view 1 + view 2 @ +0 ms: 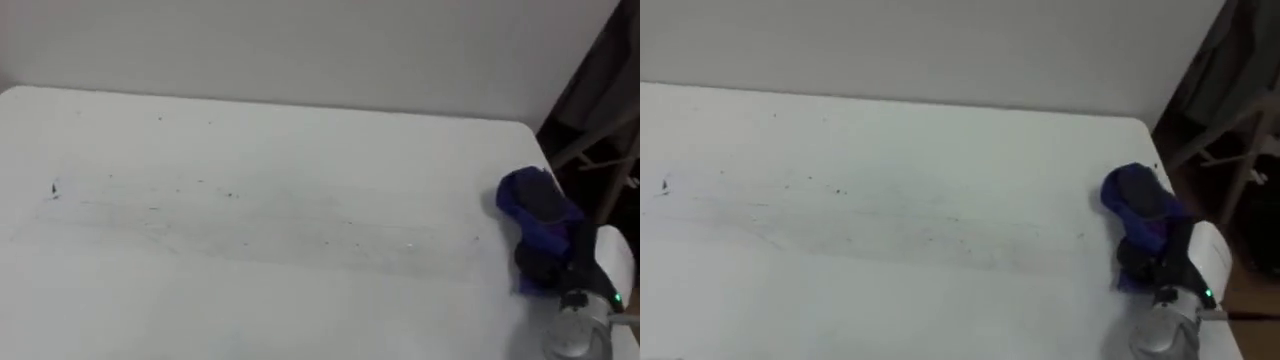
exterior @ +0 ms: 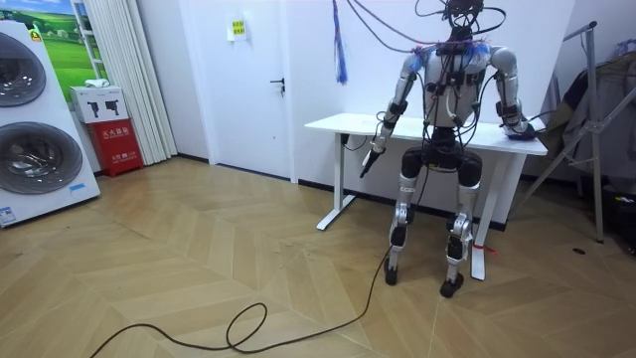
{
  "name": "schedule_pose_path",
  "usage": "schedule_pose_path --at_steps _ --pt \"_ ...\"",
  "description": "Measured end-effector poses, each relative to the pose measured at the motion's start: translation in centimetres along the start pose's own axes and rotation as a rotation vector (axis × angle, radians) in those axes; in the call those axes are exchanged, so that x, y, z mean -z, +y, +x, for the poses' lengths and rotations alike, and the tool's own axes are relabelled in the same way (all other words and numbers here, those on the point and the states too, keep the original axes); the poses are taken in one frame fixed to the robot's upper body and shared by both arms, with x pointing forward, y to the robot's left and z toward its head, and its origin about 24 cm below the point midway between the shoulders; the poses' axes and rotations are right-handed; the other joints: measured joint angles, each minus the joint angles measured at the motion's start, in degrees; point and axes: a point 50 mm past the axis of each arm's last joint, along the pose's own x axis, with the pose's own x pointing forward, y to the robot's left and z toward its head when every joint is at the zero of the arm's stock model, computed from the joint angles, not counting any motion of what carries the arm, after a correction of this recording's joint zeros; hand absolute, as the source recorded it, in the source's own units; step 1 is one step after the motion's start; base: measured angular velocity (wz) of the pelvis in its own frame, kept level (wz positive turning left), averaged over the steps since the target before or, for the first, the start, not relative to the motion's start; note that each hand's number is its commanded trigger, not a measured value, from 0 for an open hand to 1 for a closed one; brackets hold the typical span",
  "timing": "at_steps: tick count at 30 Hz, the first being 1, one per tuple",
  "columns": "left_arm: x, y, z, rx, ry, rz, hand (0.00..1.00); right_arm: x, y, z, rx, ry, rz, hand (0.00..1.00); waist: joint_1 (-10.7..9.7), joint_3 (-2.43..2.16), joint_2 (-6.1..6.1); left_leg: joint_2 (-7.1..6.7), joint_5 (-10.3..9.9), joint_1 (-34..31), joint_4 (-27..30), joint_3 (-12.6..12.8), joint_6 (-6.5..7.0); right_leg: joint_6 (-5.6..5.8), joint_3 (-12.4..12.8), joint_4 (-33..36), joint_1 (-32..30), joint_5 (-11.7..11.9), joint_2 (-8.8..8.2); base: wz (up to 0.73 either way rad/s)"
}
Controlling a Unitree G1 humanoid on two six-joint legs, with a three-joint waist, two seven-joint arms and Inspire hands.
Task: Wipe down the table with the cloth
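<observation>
wall (image 2: 308,60) white | floor (image 2: 199,259) — herringbone wood | door (image 2: 248,89) white, shut | washing machines (image 2: 30,129), seemingly two

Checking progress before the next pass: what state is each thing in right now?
table: dark specks and faint smears across its middle, not clean yet.
blue cloth: bunched up near the table's right edge, under the right hand.
right hand: gripping the blue cloth and moving with it.
left hand: hanging beside the table's edge, idle.
door: shut.
</observation>
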Motion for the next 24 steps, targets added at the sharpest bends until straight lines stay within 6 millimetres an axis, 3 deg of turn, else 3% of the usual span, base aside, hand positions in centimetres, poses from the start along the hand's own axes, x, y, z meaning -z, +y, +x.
schedule_pose_path --at_steps 2,5,9,11,14,16,17,19,22,24 --pt "1.5 0.3 -0.1 -0.022 0.039 -0.018 0.00 0.6 -0.4 0.0 0.029 0.026 -0.009 1.00 -0.4 0.05 -0.23 -0.49 0.0 1.4 -1.7 0.9 0.02 0.22 1.0 0.0 0.1 0.2 -0.01 -0.36" --pt "2.0 0.9 -0.1 -0.058 0.053 -0.063 0.00 2.2 -1.4 -0.2 0.083 0.084 -0.006 1.00 -1.8 0.14 -1.27 -0.77 0.1 1.8 -3.1 0.2 0.16 0.35 -1.3 -0.1 0.7 0.5 -0.11 0.04" --pt "-0.7 1.2 -0.2 -0.082 -0.042 -0.103 0.00 3.1 -2.0 -0.4 0.103 0.124 -0.009 1.00 -3.2 0.55 -2.40 -0.74 0.1 1.4 -3.5 -1.9 0.21 0.23 -3.5 -0.1 0.7 0.6 0.00 0.02" --pt "-2.3 0.8 -0.2 -0.079 -0.084 -0.106 0.00 2.2 -2.0 -0.1 0.092 0.103 -0.014 1.00 -3.0 0.72 -2.64 -0.75 0.1 1.5 -3.7 -2.0 0.22 0.23 -3.7 -0.1 0.6 0.6 0.02 -0.06" --pt "-4.4 -0.7 -0.5 -0.050 -0.155 -0.071 0.00 -0.8 -0.7 0.1 0.003 0.016 -0.101 1.00 -1.3 0.98 -2.91 -0.75 0.1 1.9 -4.2 -1.0 0.23 -0.24 -3.4 0.0 -0.5 0.9 0.30 -0.44" --pt "-5.0 -2.0 -0.8 -0.021 -0.188 -0.005 0.00 -6.1 1.7 -1.1 -0.135 -0.208 -0.257 1.00 3.3 1.22 -3.02 -0.39 0.2 1.8 -4.7 -1.4 0.23 -1.31 -3.1 0.2 -2.7 2.1 1.29 -0.84" --pt "-5.0 -2.2 -0.8 -0.016 -0.190 0.006 0.00 -7.8 2.4 -1.6 -0.175 -0.279 -0.290 1.00 4.3 1.41 -3.02 -0.24 0.2 1.7 -4.8 -1.9 0.22 -1.61 -3.2 0.1 -3.1 2.4 1.64 -0.67" --pt "-5.3 -2.6 -0.9 -0.006 -0.190 0.034 0.00 -14.5 5.5 -4.8 -0.317 -0.583 -0.365 1.00 6.0 2.65 -3.53 0.12 0.5 1.0 -5.1 -3.8 -0.25 -2.03 -4.2 -0.1 -3.6 2.7 2.05 0.00" --pt "-5.7 -3.6 -1.1 0.018 -0.206 0.081 0.00 -20.4 8.0 -8.3 -0.431 -0.819 -0.383 1.00 9.6 2.82 -3.27 0.02 0.5 -0.9 -5.1 -5.8 -0.30 -2.11 -5.6 -0.6 -4.4 2.8 1.77 0.31" --pt "-5.3 -3.6 -1.1 0.017 -0.191 0.096 0.00 -21.5 8.6 -9.4 -0.464 -0.874 -0.386 1.00 12.0 2.77 -3.24 -0.01 0.7 -1.7 -5.1 -7.3 -0.24 -2.08 -7.1 -1.0 -4.3 2.8 1.56 0.40"
